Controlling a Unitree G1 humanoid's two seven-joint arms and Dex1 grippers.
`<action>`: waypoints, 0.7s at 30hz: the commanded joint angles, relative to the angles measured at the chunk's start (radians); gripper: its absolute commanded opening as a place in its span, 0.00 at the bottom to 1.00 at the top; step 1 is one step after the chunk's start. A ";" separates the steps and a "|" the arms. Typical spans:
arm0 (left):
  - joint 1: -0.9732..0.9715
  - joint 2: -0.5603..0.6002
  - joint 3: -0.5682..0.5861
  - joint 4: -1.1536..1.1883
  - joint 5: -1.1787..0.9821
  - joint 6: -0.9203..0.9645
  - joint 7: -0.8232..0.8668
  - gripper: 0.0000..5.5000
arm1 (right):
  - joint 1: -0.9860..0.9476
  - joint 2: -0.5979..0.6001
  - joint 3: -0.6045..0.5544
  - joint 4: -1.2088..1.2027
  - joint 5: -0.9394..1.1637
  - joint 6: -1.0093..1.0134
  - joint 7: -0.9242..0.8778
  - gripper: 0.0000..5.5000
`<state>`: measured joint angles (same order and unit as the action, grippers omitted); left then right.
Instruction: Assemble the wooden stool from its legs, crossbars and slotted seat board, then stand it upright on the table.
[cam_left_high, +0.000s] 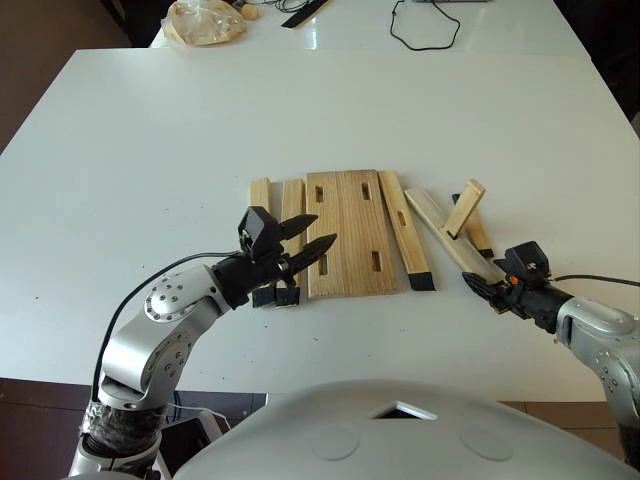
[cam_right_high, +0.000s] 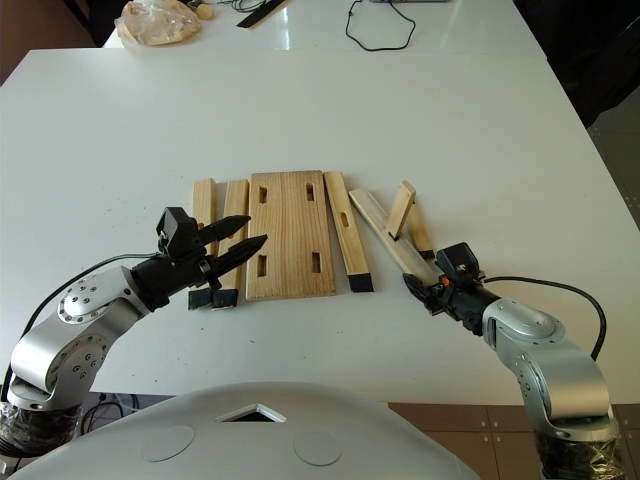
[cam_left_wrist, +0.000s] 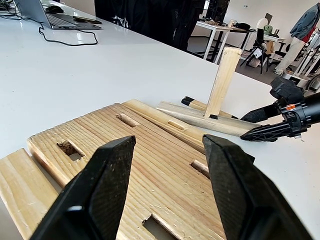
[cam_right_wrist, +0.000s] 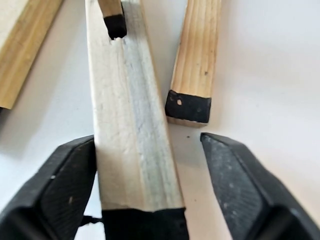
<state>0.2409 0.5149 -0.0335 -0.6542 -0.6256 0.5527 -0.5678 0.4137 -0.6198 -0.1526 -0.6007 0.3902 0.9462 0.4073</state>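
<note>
The slotted seat board (cam_left_high: 347, 232) lies flat mid-table. Two plain legs (cam_left_high: 262, 195) (cam_left_high: 292, 205) lie along its left side, their black tips near my left gripper (cam_left_high: 308, 243). That gripper hovers open over the board's near left corner, holding nothing; the left wrist view shows its fingers (cam_left_wrist: 110, 185) spread above the board (cam_left_wrist: 150, 170). Right of the board lie a slotted leg (cam_left_high: 405, 228) and a pale leg (cam_left_high: 448, 232), with a short crossbar (cam_left_high: 465, 208) standing fitted into it. My right gripper (cam_right_wrist: 147, 141) stands open, straddling the pale leg's (cam_right_wrist: 132, 120) black-tipped near end. Another black-tipped crossbar (cam_right_wrist: 192, 65) lies beside it.
The white table (cam_left_high: 150, 150) has wide free room to the left and behind the parts. A plastic bag (cam_left_high: 205, 22), a black cable (cam_left_high: 425, 30) and a dark strip (cam_left_high: 305, 12) sit on the far table. A laptop (cam_left_wrist: 45, 15) shows far off.
</note>
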 joint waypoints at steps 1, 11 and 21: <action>-0.005 0.004 -0.003 -0.001 0.012 0.005 0.005 0.45 | 0.040 0.005 0.040 0.060 -0.010 0.014 0.015 0.52; -0.002 -0.003 -0.001 0.005 0.017 -0.001 0.013 0.45 | -0.107 0.031 -0.015 0.030 0.086 0.079 0.035 0.37; -0.026 -0.005 0.021 0.019 0.011 -0.001 0.021 0.45 | -0.386 0.053 -0.089 -0.046 0.285 0.100 0.091 0.37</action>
<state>0.2306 0.5030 -0.0285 -0.6416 -0.6145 0.5496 -0.5490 0.0834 -0.5653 -0.2165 -0.6380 0.6388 1.0654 0.4827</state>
